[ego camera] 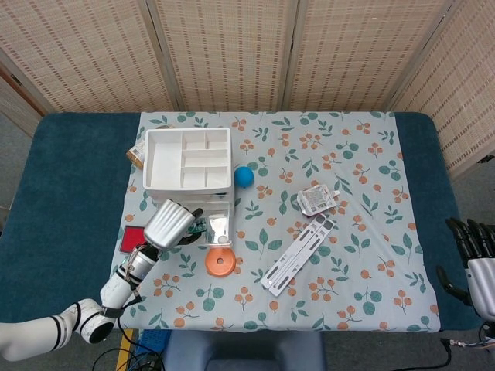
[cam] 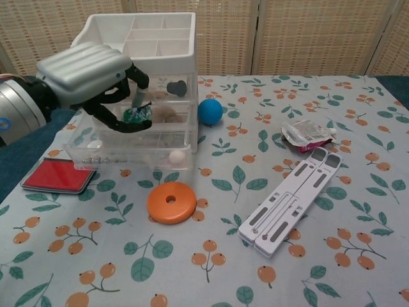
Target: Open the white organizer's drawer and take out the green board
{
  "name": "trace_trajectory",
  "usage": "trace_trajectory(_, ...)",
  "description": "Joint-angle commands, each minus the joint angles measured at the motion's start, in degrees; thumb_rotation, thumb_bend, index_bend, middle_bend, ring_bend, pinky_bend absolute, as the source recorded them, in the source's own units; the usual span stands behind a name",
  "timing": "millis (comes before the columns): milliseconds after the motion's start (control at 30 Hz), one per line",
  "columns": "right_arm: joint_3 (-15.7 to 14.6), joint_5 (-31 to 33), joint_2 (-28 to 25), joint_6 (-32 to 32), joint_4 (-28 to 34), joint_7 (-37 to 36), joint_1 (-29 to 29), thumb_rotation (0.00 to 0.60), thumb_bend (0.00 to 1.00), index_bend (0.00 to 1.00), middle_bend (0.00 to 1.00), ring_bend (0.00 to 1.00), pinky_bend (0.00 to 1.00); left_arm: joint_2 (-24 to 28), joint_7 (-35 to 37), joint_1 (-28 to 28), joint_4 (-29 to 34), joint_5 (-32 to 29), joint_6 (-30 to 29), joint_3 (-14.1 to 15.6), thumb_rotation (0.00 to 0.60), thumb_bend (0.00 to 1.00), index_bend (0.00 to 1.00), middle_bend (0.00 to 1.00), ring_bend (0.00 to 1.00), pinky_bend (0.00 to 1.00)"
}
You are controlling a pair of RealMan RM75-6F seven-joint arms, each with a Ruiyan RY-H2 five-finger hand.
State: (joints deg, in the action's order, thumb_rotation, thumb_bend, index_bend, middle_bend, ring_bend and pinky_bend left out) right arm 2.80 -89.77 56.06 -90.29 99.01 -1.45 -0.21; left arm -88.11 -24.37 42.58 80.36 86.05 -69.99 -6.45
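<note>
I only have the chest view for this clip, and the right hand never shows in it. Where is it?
Observer: The head view shows the right hand at the table's right edge, fingers apart, holding nothing.
Operator: Is anything hidden behind the white organizer?
Observer: Yes, a small brown item lies beside the white organizer's far left corner; I cannot tell what it is.
</note>
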Motion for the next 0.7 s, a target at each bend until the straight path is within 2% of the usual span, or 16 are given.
trace_trajectory(33,0.0,0.0,0.0,0.0,0.0,0.0,0.0,0.600,0.41,0.00,0.08,0.00,0.02,2.0,0.0,-1.5,2.1,1.9,-1.8,1.4,0.600,0.20,0.60,0.94,1.00,1.00)
trace_trajectory(200,0.1,-0.1,0.1,0.1,-0.1,-0.2,0.2,0.600,0.42,0.00,0.08,0.00,0.02,4.6,0.3,-3.5,4.5,5.9,-4.1,4.0,0.600,0.20,0.60,0.94,1.00,1.00)
trace_trajectory(433,0.1,-0.1,0.2,0.3,-0.2,-0.3,0.3,0.600,0.41,0.00,0.08,0.00,0.02,5.2,0.7,-5.2,4.3,11.6,-5.9,7.5,0.600,0.20,0.60,0.94,1.00,1.00)
trace_trajectory(700,0.0,-0.3,0.2,0.2,0.0,-0.1,0.3,0.600,0.42,0.00,0.08,0.00,0.02,3.2,-1.0,-6.0,1.6,14.8,-2.6,11.1,0.600,0.20,0.60,0.94,1.00,1.00)
